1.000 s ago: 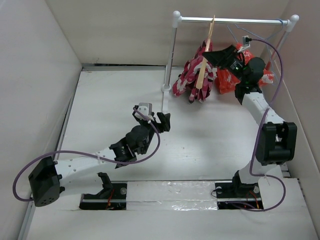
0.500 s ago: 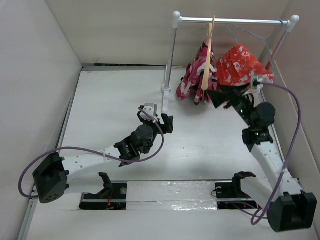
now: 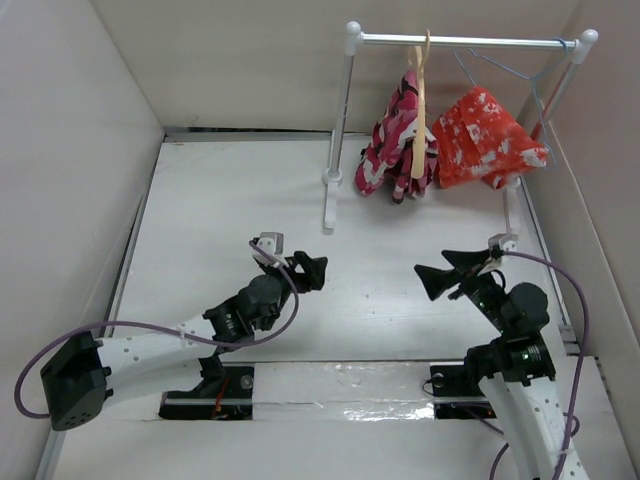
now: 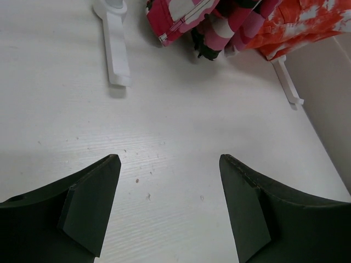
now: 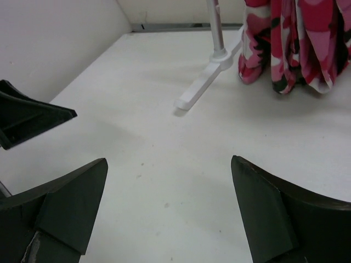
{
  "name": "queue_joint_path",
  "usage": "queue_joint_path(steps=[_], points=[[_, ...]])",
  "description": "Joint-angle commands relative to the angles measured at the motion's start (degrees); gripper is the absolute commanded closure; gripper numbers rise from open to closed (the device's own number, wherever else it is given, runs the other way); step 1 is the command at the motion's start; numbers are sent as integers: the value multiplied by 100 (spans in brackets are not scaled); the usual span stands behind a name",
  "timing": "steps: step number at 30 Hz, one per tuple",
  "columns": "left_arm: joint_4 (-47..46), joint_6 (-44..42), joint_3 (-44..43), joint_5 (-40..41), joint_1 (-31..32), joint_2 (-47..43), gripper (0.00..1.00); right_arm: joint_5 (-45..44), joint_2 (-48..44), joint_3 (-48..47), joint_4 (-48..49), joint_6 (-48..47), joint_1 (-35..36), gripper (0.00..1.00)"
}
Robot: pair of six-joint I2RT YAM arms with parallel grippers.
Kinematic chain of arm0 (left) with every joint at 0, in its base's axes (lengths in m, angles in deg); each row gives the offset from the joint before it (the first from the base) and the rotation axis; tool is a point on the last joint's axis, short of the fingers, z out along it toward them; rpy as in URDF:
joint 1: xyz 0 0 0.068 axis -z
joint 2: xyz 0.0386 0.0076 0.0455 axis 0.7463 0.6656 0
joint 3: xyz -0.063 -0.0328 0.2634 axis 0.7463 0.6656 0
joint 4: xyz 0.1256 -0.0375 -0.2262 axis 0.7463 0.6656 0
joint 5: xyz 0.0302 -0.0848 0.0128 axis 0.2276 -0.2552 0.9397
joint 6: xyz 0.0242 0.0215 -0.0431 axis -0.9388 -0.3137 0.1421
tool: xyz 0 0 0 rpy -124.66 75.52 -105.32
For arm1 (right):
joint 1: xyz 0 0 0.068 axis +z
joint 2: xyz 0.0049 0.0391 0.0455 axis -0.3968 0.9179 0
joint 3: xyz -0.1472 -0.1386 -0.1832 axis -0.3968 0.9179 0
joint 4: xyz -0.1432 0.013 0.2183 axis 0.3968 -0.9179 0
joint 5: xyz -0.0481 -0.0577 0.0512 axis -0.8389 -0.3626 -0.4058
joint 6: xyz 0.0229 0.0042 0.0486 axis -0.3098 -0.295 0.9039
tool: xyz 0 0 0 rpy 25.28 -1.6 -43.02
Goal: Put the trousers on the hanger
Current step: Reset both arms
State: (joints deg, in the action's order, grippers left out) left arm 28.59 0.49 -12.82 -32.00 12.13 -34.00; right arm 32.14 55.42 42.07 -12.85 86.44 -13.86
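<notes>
right gripper (image 3: 432, 272) withdrawn from the rack (image 3: 460, 41), left gripper (image 3: 312, 272) pulled back, trousers (image 3: 395, 150) hanging clear

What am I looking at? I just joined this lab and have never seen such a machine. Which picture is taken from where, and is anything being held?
These are two robot arms bolted at the near edge of a white table. The wide picture looks down from above and behind them. The other two pictures come from small cameras on the wrists, so the dark wedges at the bottom are each arm's own two fingers. The left gripper and the right gripper are both open and hold nothing; they hover above the table. At the back stands a small clothes rack. On it the pink camouflage trousers hang on a wooden hanger, and beside them hangs a red-orange garment.
</notes>
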Motion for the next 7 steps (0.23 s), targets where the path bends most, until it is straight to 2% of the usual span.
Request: queue_joint_path(steps=[1,4,7], points=[[-60,419,217,-82,-20,-377,30,-254,-479,277,-1018,-146,59,0],[-104,472,210,-196,-20,-317,30,-263,-709,480,-1037,-14,59,0],[71,481,-9,-179,-20,-98,30,-184,-456,481,-827,4,59,0]])
